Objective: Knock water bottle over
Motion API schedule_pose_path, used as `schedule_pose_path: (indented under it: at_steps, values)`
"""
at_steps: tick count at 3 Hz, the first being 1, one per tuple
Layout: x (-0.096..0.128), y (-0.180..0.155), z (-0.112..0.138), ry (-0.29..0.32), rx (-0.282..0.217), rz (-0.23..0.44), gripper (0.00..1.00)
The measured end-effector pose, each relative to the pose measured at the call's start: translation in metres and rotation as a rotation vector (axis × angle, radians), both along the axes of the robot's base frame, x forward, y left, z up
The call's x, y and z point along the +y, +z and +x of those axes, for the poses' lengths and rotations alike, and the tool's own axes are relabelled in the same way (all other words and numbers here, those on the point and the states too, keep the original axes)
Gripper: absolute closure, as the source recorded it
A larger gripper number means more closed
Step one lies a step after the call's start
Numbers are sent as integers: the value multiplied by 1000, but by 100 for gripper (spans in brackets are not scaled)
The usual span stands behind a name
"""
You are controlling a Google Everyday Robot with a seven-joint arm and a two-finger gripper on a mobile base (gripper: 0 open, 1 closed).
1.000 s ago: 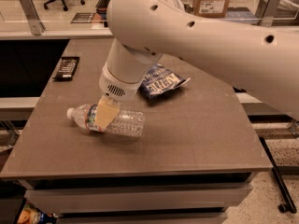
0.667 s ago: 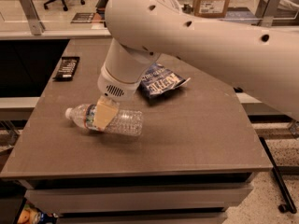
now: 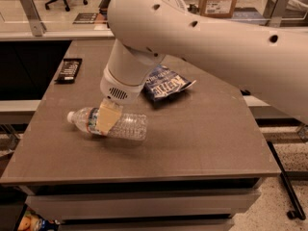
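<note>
On table (image 3: 207, 148), toppled water bottle (image 3: 130, 126) — tool (image 3: 107, 123) overlapping

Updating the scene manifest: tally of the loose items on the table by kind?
Water bottle, lying on its side: 1
Blue chip bag: 1
Black flat item, far left: 1
Total: 3
Not counted: the pincer, which hangs in front of the bottle near its label.

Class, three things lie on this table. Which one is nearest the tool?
The water bottle, lying on its side right at the tool; the blue chip bag and black object lie farther off.
</note>
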State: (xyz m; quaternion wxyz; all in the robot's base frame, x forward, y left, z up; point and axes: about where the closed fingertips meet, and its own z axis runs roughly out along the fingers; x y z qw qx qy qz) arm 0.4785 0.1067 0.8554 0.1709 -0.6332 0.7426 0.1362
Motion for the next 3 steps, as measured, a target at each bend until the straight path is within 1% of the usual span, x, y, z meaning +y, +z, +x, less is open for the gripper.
schedule_pose_path:
  at_steps: [2,3]
  values:
    - [0,2,-2,2,-5,0,12]
    - [1,3,-2,3,-7,0,0]
